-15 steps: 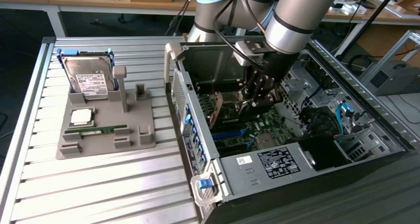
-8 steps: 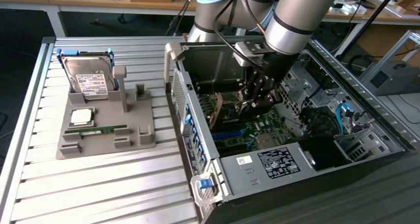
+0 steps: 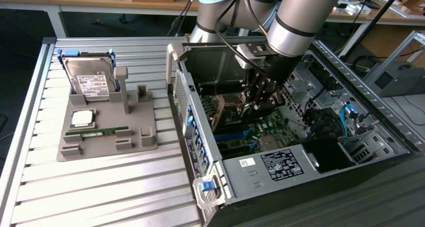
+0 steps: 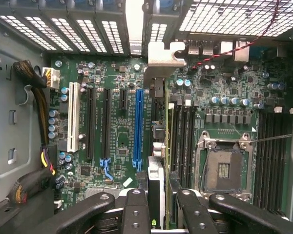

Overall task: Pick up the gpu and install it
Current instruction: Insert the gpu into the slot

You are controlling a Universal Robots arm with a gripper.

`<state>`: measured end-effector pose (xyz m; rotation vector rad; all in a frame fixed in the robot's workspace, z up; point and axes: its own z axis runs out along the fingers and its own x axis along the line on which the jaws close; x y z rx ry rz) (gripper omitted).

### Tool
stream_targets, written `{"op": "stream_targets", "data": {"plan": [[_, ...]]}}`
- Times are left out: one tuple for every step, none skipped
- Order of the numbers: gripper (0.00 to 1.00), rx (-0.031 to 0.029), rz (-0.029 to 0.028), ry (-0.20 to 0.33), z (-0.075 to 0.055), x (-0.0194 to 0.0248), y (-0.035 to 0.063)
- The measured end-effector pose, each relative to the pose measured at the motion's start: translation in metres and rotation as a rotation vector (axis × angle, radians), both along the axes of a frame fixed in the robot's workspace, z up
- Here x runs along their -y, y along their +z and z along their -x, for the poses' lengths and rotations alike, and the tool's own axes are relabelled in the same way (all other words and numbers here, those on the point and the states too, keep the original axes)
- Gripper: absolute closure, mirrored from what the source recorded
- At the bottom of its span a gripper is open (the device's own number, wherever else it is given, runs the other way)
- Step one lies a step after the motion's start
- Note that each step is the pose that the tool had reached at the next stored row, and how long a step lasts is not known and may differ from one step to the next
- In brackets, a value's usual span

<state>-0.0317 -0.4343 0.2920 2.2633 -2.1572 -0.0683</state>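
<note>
In the exterior view I am reaching my gripper [image 3: 258, 103] down into the open computer case [image 3: 199, 152] at centre frame, holding the gpu [image 3: 249, 95] edge-on above the motherboard [image 3: 265, 130].

In the wrist view my fingers [image 4: 136, 209] are clamping the gpu [image 4: 157, 146], which is running up the middle of the frame, its silver bracket [image 4: 165, 52] near the top, just beside the blue slot [image 4: 138, 127]. To seat it well, I am judging the card must stay upright and its edge parallel to that slot.
</note>
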Motion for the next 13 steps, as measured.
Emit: {"op": "stream_targets", "data": {"plan": [[0.73, 0.0, 0.0, 0.0, 0.0012, 0.0001, -0.0004], [0.73, 0.0, 0.0001, 0.0, 0.0034, 0.0002, -0.001], [0.73, 0.0, 0.0, 0.0, 0.0048, 0.0003, -0.0015], [0.73, 0.0001, 0.0001, -0.003, 0.0056, 0.0004, -0.0028], [0.73, 0.0001, 0.0002, -0.007, 0.0057, 0.0006, -0.0034], [0.73, 0.0, 0.0005, -0.01, 0.0058, 0.0008, -0.0037], [0.73, 0.0, 0.0004, -0.013, 0.006, 0.0012, -0.0042], [0.73, 0.0, 0.0003, -0.014, 0.0062, 0.0015, -0.0046], [0.73, 0.0, 0.0004, -0.015, 0.0065, 0.0021, -0.0049], [0.73, 0.0, 0.0003, -0.016, 0.0068, 0.0027, -0.0051], [0.73, 0.0, 0.0003, -0.017, 0.0072, 0.0038, -0.0053], [0.73, 0.0, 0.0003, -0.018, 0.0074, 0.0046, -0.0054], [0.73, 0.0, 0.0005, -0.02, 0.0076, 0.0058, -0.0057]]}}
